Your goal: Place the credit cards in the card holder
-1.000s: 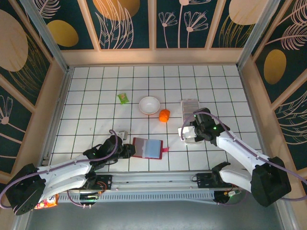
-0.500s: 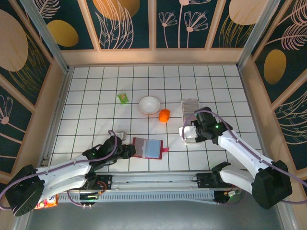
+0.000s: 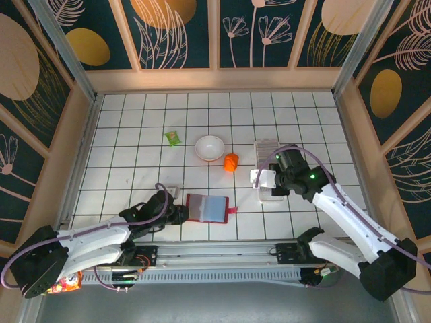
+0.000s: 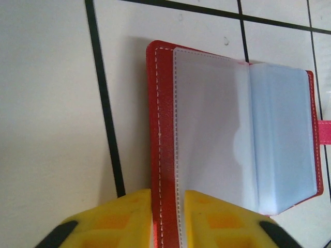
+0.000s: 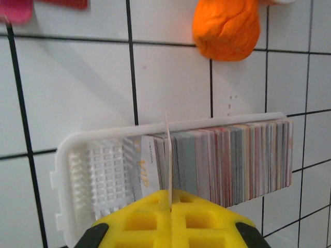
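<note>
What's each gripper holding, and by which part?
Left gripper holds nothing yet, its fingers open at the edge of the card holder's red cover. Right gripper pinches one credit card by its near edge, edge-on over the clear tray.

Left arm's stretched low along the near edge, forearm pointing right. My left gripper (image 3: 180,214) has its yellow fingers (image 4: 129,219) open at the card holder (image 4: 155,129) cover. Right arm's bent at the elbow, reaching forward and left. My right gripper (image 3: 262,182) has its jaws pinched tight on one upright credit card (image 5: 168,155).
</note>
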